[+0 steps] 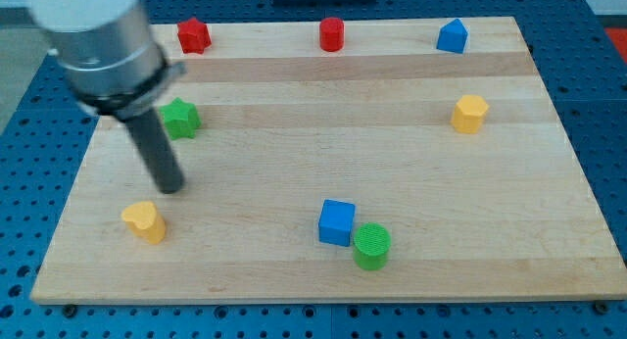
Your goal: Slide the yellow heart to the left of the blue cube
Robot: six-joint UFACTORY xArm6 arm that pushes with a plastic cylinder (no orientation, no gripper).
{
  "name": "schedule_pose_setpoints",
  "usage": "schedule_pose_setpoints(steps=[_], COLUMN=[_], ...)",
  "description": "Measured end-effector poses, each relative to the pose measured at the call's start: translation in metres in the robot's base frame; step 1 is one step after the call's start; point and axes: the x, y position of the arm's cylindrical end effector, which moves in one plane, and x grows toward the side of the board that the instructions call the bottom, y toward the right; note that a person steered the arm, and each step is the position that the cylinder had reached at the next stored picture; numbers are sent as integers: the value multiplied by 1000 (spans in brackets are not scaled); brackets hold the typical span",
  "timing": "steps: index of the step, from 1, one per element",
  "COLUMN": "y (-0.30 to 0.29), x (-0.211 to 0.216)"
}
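Pale wood makes up the worktop [294,94], a planked board lying on a blue perforated base [598,94]. The arm carries no fingers at all, only a straight dark rod that comes down from a grey cylinder at the view's upper left; my tip [171,187] rests on the board in the left part of the view.

The yellow heart [145,221] lies just below my tip and slightly toward the view's left, close to it but with a thin strip of wood showing between them. It sits near the view's bottom left corner of the board. The blue cube [336,222] stands well to the view's right of the heart, at about the same height in the view, near the bottom centre. A green cylinder [371,246] sits against the cube's lower right corner, apparently touching it.

A green star-shaped block [180,118] lies above my tip, right beside the rod's shaft. Along the view's top edge stand a red star-like block [194,34], a red cylinder [332,33] and a blue peaked block [452,35]. A yellow hexagonal block [470,114] lies alone at the view's right.
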Motion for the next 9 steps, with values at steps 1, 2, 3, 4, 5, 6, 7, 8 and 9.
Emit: schedule_pose_setpoints(steps=[1,2,3,4,5,6,7,8,9], y=[-50,-61,-59,-39,-15,3,26,50,72], x=[11,32,36,40,55,68,68,68,74])
